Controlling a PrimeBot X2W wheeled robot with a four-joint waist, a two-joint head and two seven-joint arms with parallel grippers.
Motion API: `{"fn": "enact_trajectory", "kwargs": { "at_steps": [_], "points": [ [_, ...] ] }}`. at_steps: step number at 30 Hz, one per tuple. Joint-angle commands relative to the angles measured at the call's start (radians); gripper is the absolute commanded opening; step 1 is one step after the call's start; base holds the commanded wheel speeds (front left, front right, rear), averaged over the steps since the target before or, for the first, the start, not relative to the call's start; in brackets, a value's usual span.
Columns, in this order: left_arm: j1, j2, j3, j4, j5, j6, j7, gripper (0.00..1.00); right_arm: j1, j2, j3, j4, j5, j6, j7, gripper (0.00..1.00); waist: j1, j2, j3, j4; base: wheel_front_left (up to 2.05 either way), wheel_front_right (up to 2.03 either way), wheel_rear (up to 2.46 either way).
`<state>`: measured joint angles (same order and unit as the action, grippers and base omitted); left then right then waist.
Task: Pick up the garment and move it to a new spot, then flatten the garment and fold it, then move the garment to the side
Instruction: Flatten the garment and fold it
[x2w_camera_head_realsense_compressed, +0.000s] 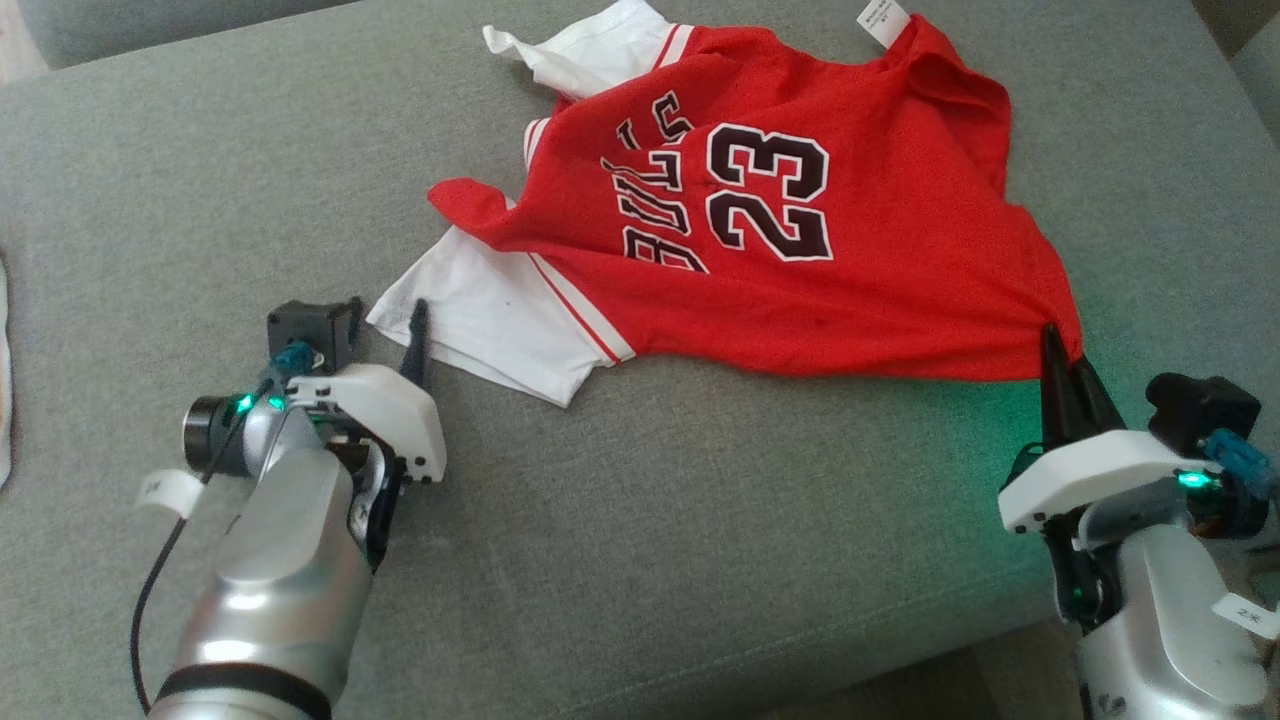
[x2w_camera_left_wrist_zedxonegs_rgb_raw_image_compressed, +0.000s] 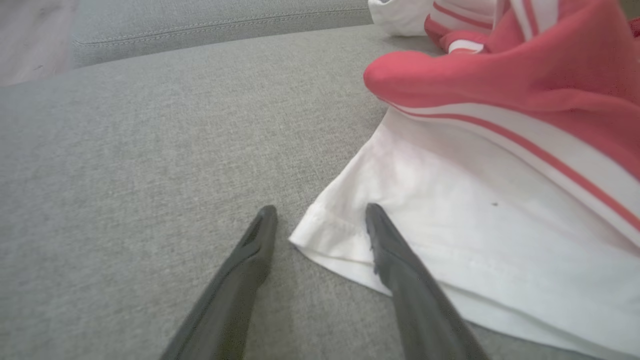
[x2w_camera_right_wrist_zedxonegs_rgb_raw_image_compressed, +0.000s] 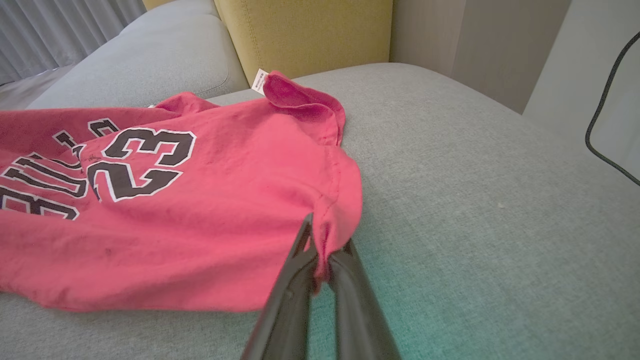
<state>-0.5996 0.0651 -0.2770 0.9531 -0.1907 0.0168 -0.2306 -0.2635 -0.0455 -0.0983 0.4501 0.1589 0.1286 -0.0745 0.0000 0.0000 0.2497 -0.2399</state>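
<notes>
One red fabric basketball jersey (x2w_camera_head_realsense_compressed: 800, 270) with two white short sleeves lies spread, front up and rumpled, across the upper middle of the head view, on a wide grey woven cushion (x2w_camera_head_realsense_compressed: 700, 560) that runs to every edge of that frame. It carries one black number, 23, outlined in white, and one line of black lettering beside it; folds swallow part of the lettering, so it cannot be read whole. One small white label (x2w_camera_head_realsense_compressed: 885, 20) sticks out at the jersey's upper right and is cut by the top edge of the frame, its print too small to read. One sleeve is bunched at the top centre; the other lies flat at centre left, half covered by a red fold. There are two grippers. The right gripper (x2w_camera_right_wrist_zedxonegs_rgb_raw_image_compressed: 325, 245), at the lower right of the head view, is clenched on the jersey's lower right corner, and red cloth bulges between its two dark fingers. The left gripper (x2w_camera_left_wrist_zedxonegs_rgb_raw_image_compressed: 320, 210), at the lower left, stands released and wide: one finger lies over the flat sleeve's hemmed corner, the other over bare cushion just beside it, and whether either touches cannot be told. In the right wrist view one mustard-yellow backrest (x2w_camera_right_wrist_zedxonegs_rgb_raw_image_compressed: 310, 35) stands at top centre and one black cable (x2w_camera_right_wrist_zedxonegs_rgb_raw_image_compressed: 600, 125) hangs at the right edge
</notes>
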Motion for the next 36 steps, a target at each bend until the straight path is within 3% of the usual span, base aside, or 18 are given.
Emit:
{"fn": "enact_trajectory", "kwargs": {
  "at_steps": [1, 2, 11, 14, 20, 28, 36],
  "points": [
    [-0.043, 0.020, 0.021, -0.007, -0.012, -0.011, -0.010, 0.17, -0.013, -0.005, 0.028, -0.030, 0.010, 0.002, -0.005, 0.00, 0.0000, 0.0000, 0.001, 0.000, 0.00, 0.00, 0.00],
    [-0.046, 0.017, 0.020, -0.007, -0.017, -0.018, -0.012, 0.00, -0.013, -0.005, 0.029, -0.029, 0.010, 0.002, -0.006, 0.00, 0.0000, 0.0000, 0.001, 0.001, 0.00, 0.00, 0.00],
    [-0.022, -0.003, 0.057, -0.091, -0.123, -0.101, -0.029, 0.00, -0.040, -0.005, 0.064, -0.069, -0.033, 0.002, 0.011, 0.00, 0.0000, 0.0000, -0.053, 0.041, 0.00, 0.00, 0.00],
    [0.004, -0.009, 0.077, -0.173, -0.214, -0.134, -0.030, 0.00, -0.061, -0.005, 0.070, -0.099, -0.064, 0.002, 0.043, 0.00, 0.0000, 0.0000, -0.085, 0.068, 0.00, 0.00, 0.00],
    [0.041, -0.013, 0.111, -0.374, -0.398, -0.146, -0.029, 0.00, -0.144, -0.061, 0.144, -0.171, -0.017, 0.002, 0.129, 0.00, 0.0000, 0.0000, -0.152, 0.127, 0.00, 0.00, 0.00],
    [0.022, 0.056, 0.135, -0.694, -0.527, -0.139, 0.068, 0.00, -0.317, -0.187, 0.241, -0.211, 0.114, 0.002, 0.207, 0.00, 0.0000, 0.0000, -0.250, 0.184, 0.00, 0.00, 0.00],
    [0.027, 0.091, 0.197, -1.031, -0.567, -0.027, 0.181, 0.00, -0.410, -0.264, 0.248, -0.308, 0.209, 0.002, 0.290, 0.00, 0.0000, 0.0000, -0.300, 0.200, 0.00, 0.00, 0.00]
  ]
}}
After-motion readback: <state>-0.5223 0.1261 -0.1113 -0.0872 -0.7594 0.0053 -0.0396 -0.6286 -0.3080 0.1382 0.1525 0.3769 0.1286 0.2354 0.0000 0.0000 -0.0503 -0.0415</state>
